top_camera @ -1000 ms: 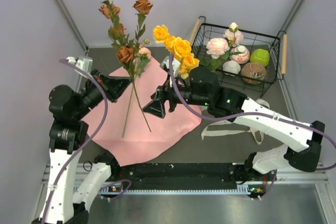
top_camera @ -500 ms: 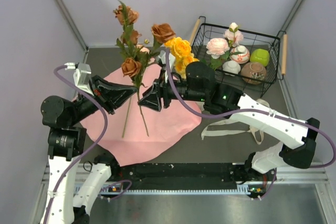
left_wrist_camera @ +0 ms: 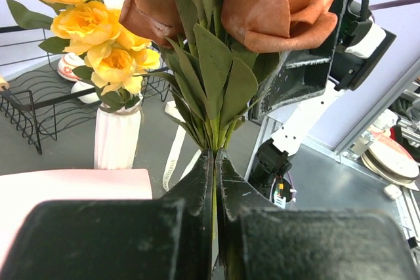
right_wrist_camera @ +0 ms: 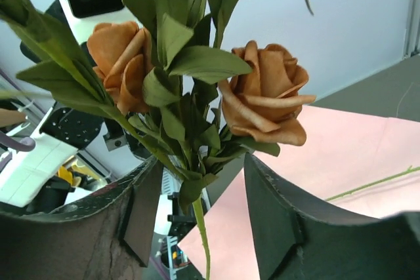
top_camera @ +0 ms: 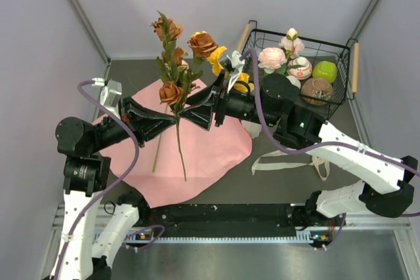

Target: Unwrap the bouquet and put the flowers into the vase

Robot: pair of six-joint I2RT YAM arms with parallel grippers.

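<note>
My left gripper is shut on the green stem of a spray of flowers with peach-orange roses, held upright above the spread pink paper of the bouquet. My right gripper is open, one finger on each side of that stem and neither touching it. The white ribbed vase holds yellow roses; in the top view my right arm hides the vase. A loose stem lies on the paper.
At the back right stands a black wire basket holding small bowls and pink-white blooms. A beige ribbon lies on the table right of the paper. Grey walls close in on both sides.
My left gripper has carried the rose spray to the right. My right arm has swung back toward the vase, and its open fingers now stand around the spray's stem.
</note>
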